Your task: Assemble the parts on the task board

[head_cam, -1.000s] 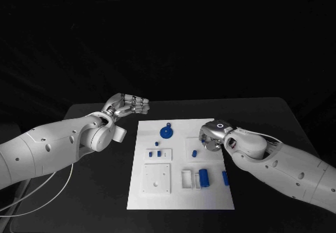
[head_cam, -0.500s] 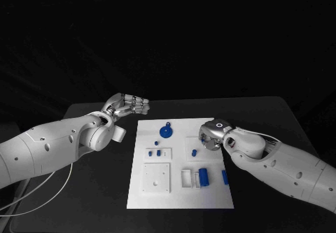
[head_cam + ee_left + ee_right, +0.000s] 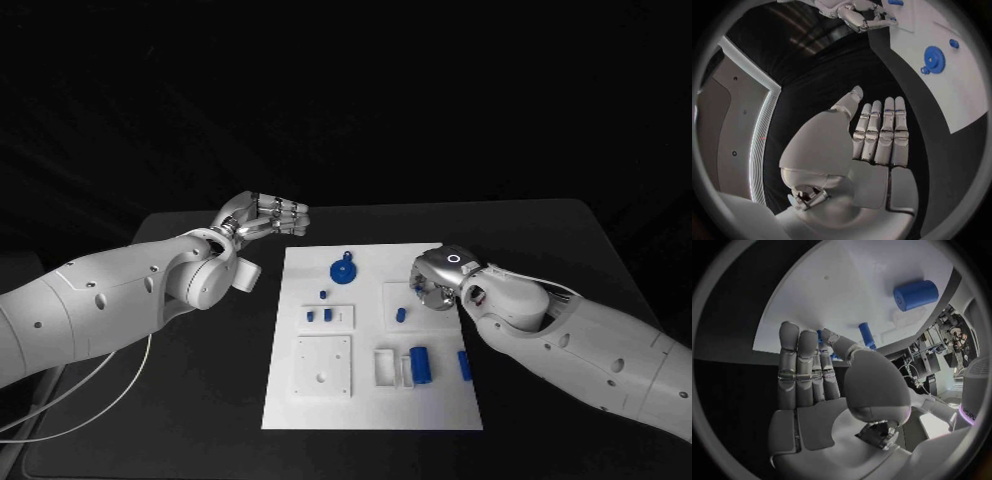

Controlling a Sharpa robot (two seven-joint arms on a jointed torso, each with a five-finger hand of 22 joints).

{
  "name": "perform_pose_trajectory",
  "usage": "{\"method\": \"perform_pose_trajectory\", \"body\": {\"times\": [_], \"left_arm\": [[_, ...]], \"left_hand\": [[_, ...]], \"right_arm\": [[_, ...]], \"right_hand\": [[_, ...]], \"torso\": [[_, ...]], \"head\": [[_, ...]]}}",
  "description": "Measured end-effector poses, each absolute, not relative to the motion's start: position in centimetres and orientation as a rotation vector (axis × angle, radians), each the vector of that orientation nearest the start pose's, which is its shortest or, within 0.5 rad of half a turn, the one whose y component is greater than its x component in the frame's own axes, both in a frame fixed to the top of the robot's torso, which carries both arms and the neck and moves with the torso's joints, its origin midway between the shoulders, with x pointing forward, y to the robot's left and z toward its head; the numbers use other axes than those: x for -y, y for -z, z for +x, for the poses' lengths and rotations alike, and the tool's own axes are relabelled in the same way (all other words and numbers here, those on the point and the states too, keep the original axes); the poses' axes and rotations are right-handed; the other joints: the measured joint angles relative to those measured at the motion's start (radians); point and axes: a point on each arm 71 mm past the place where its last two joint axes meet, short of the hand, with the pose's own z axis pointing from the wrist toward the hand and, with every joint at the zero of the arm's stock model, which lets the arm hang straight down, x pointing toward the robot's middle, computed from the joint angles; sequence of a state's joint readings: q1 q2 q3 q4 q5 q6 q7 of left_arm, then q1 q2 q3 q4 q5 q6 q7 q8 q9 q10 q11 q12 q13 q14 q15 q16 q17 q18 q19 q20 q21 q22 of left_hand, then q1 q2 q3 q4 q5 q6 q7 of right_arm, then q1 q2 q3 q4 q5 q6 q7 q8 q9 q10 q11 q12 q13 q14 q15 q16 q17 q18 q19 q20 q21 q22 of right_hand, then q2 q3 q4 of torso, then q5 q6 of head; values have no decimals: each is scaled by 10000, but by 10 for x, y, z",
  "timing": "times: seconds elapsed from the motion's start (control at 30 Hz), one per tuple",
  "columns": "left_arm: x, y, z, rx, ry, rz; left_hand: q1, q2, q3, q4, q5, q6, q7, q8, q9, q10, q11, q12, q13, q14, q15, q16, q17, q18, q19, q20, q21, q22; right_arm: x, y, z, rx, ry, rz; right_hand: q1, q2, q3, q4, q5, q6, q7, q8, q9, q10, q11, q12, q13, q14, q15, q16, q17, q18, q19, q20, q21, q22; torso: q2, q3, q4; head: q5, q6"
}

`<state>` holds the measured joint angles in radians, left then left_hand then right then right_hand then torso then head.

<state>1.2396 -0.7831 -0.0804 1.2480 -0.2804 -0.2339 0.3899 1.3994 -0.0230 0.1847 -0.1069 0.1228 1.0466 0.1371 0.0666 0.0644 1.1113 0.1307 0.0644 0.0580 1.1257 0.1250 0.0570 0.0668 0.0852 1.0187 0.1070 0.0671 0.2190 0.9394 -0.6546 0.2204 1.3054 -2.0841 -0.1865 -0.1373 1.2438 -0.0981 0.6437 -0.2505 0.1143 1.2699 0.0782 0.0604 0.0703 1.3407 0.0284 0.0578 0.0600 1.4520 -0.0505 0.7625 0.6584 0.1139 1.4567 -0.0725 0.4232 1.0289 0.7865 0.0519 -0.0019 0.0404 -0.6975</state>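
1. The task board [image 3: 372,400], a white plate, lies in the middle of the black table [image 3: 548,225]; everything here is placed against it.
2. The left hand [image 3: 268,216] hovers just off the board's far left corner, above bare table. In the left wrist view its fingers [image 3: 882,132] lie straight and side by side, thumb alongside, with nothing in them.
3. The right hand [image 3: 437,281] is low over the board's right side, near the far edge. In the right wrist view its fingers [image 3: 798,357] reach flat toward the white surface, the thumb beside a small blue peg [image 3: 867,335]; I cannot tell whether it pinches anything.
4. The blue gear [image 3: 343,271] lies on the board's far half, left of the right hand.
5. Small blue pegs [image 3: 319,314] stand left of centre on the board.
6. A blue cylinder [image 3: 420,364] lies on the near half, and a blue bar [image 3: 464,366] is close to the right edge.
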Motion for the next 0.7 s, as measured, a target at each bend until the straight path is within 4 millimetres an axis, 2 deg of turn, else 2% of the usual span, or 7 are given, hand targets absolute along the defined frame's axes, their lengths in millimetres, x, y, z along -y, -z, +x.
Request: {"method": "perform_pose_trajectory", "body": {"times": [0.2, 0.47, 0.7], "left_arm": [[-260, 184, 537, -14656, 13169, -8116], [-265, 183, 541, -14575, 13005, -8143], [-268, 183, 543, -14522, 12915, -8158]], "left_hand": [[0, 0, 0, 0, 0, 0, 0, 0, 0, 0, 0, 0, 0, 0, 0, 0, 0, 0, 0, 0, 40, -36], [0, 0, 0, 0, 0, 0, 0, 0, 0, 0, 0, 0, 0, 0, 0, 0, 0, 1, -1, 0, 40, -46], [0, -1, -40, 40, 0, 0, 0, 0, 0, 0, 0, 0, 0, 0, 0, 0, 0, 0, -1, 0, 40, -126]], "right_arm": [[171, 237, 501, -15739, -3628, -4882], [173, 209, 506, -15018, -4207, -4051], [172, 199, 504, -14716, -4602, -3771]], "right_hand": [[-3, 1, 52, 6, -60, 10, -10, 0, -26, 36, -34, 0, 4, -14, -15, 0, 24, -71, 28, -28, 9, 121], [-3, -1, 52, 6, -69, 12, -13, 0, -26, 37, -33, 0, 6, -15, -14, 0, 34, -78, 28, -26, -39, 209], [-3, -3, 57, 12, -70, 11, -13, -1, -26, 71, -2, -1, 7, -15, -14, 0, 43, -129, 65, -61, -95, 329]], "torso": [[-4, 0, -12], [-11, 6, -22], [-11, 2, -21]], "head": [[39, 17], [91, 50], [105, 60]]}}
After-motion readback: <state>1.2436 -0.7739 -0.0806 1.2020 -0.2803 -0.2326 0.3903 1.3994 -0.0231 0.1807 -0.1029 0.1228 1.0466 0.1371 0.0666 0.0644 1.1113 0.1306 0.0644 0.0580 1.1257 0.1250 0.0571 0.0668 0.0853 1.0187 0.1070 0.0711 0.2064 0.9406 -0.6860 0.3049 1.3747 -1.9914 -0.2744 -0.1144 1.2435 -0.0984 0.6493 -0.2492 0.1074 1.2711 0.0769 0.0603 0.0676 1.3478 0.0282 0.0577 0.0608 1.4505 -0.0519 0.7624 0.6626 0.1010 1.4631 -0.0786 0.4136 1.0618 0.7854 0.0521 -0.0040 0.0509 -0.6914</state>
